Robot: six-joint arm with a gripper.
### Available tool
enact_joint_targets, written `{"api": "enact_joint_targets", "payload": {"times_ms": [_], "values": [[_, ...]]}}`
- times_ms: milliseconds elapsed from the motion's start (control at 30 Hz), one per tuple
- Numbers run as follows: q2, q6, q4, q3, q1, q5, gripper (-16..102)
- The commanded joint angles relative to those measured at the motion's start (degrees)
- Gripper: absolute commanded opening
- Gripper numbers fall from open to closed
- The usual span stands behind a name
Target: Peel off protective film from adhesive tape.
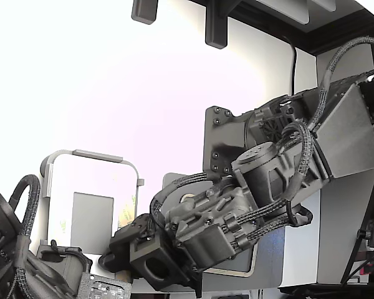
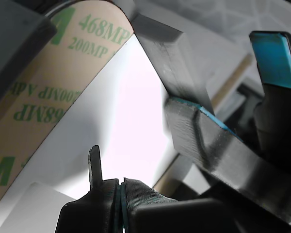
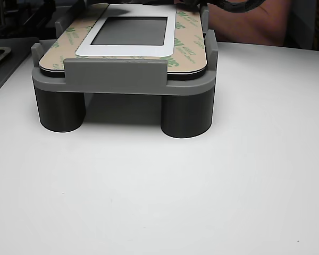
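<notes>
Fingers (image 2: pixel 117 194) beside protective film (image 2: pixel 43 92) edge

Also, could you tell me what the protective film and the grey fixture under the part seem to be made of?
The protective film looks like thin tan paper liner, smooth, with green printed lettering. The grey fixture looks like matte plastic, possibly 3D-printed; no layer lines are clear enough to confirm.

The protective film (image 3: pixel 189 40), tan with green print, lies flat, seemingly still stuck down.
</notes>
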Motion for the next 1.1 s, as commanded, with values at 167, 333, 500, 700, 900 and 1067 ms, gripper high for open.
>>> {"api": "enact_joint_targets", "payload": {"times_ms": [167,333,500,700,900,1067], "values": [[0.7,0.9,-0.8,-1.9,-0.1,0.1,-10],[0.6,1.0,-1.5,-1.6,0.1,0.2,-10],[0.3,1.3,-1.6,-1.4,0.6,0.8,-10],[-0.1,1.8,-1.5,-1.6,1.3,1.8,-10],[-0.2,1.8,-1.5,-1.2,1.5,2.0,-10],[-0.3,1.8,-1.6,-1.1,1.5,2.0,-10]]}}
